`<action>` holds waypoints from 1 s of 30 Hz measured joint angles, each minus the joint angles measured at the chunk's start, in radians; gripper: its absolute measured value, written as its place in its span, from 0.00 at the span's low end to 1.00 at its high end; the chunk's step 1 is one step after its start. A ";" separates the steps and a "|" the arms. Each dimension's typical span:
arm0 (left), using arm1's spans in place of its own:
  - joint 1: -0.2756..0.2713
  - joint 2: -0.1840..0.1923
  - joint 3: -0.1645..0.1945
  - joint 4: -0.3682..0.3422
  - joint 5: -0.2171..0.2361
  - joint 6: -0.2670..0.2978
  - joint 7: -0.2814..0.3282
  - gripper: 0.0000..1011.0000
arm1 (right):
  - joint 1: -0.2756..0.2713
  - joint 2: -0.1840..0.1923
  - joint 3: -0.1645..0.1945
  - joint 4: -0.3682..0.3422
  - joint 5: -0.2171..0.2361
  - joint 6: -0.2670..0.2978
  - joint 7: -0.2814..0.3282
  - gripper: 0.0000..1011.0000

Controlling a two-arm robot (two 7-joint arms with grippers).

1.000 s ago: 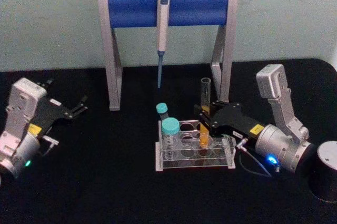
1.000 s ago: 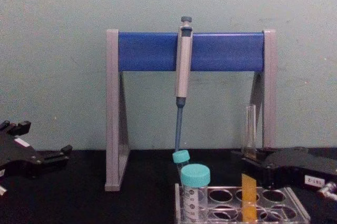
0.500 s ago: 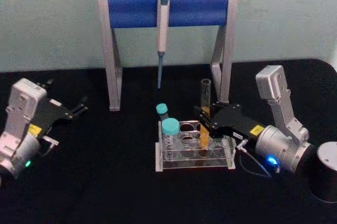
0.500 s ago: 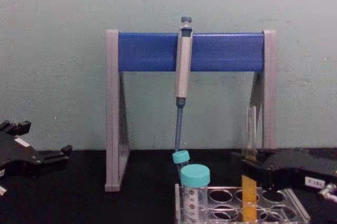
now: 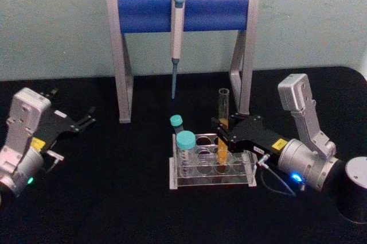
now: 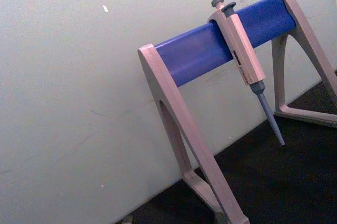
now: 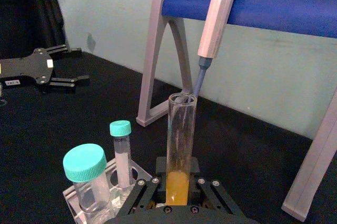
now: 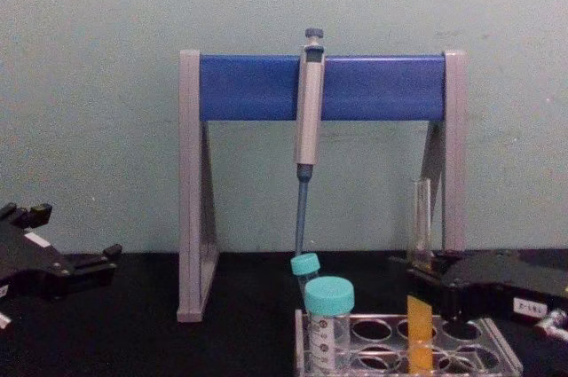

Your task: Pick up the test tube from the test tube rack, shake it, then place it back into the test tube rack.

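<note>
The test tube (image 5: 222,112) is a tall clear glass tube without a cap, with orange-yellow liquid in its lower part. It stands upright in the clear plastic test tube rack (image 5: 200,178) at table centre. My right gripper (image 5: 221,130) reaches in from the right just above the rack's top plate. Its black fingers are shut on the tube at the liquid level. The right wrist view shows the test tube (image 7: 180,139) rising from between the fingers. My left gripper (image 5: 73,106) rests open at the far left of the table, away from the rack.
Two teal-capped tubes (image 5: 185,140) stand in the rack's left end. Behind the rack a grey-and-blue stand (image 5: 149,11) holds a hanging pipette (image 5: 177,20), its tip above the table. A dark cylinder (image 5: 355,189) sits at the right edge. The tabletop is black.
</note>
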 joint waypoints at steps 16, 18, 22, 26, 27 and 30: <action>0.000 0.000 0.000 0.000 0.000 0.000 0.000 0.99 | 0.000 0.000 0.000 0.000 0.000 0.003 0.001 0.65; 0.000 0.000 0.000 0.000 0.000 0.000 0.000 0.99 | 0.000 0.000 0.000 0.000 0.000 0.003 0.001 0.71; 0.000 0.000 0.000 0.000 0.000 0.000 0.000 0.99 | 0.000 0.000 0.000 0.000 0.000 0.003 0.001 0.83; 0.000 0.000 0.000 0.000 0.000 0.000 0.000 0.99 | 0.000 0.000 0.000 0.000 0.001 0.002 0.002 0.93; 0.000 0.000 0.000 0.000 0.000 0.000 0.000 0.99 | 0.000 0.000 0.000 0.000 0.001 0.002 0.002 0.95; 0.000 0.000 0.000 0.000 0.000 0.000 0.000 0.99 | 0.000 0.000 0.000 0.000 0.001 0.002 0.001 0.99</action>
